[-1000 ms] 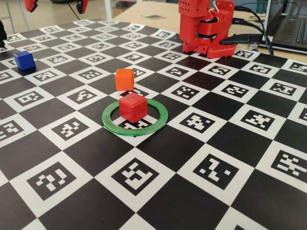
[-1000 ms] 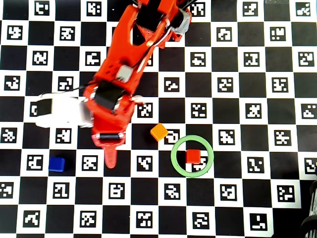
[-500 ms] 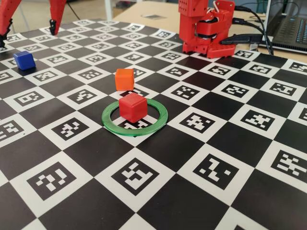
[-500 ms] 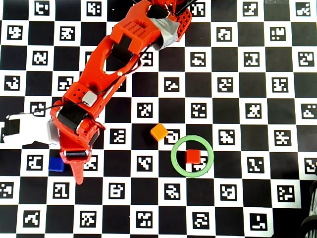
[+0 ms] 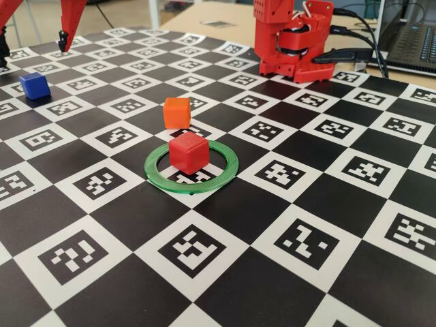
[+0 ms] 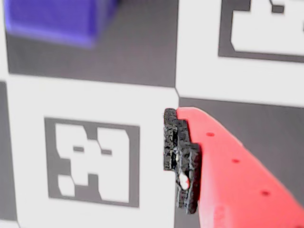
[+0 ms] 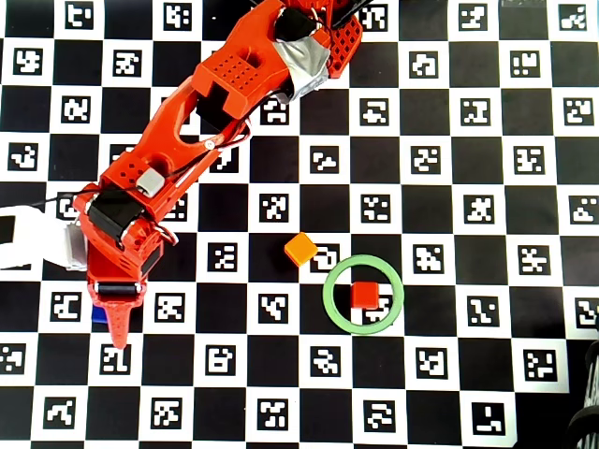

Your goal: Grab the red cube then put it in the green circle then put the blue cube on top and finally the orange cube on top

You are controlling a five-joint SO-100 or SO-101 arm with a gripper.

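Inside the green circle (image 7: 363,293) sat the red cube (image 7: 364,296); far away, the gripper (image 5: 27,49) spread wide over the blue cube (image 5: 34,86).

one red cube (image 5: 188,151), one blue cube (image 5: 34,85), one orange cube (image 5: 177,112), one green circle (image 5: 158,175)

A black-and-white checkerboard mat (image 5: 225,204) covers the table, each white square printed with a blocky black marker pattern — beyond its far edge lie a pale wooden tabletop (image 5: 204,13), a laptop (image 5: 415,37) and black cables (image 5: 364,30).
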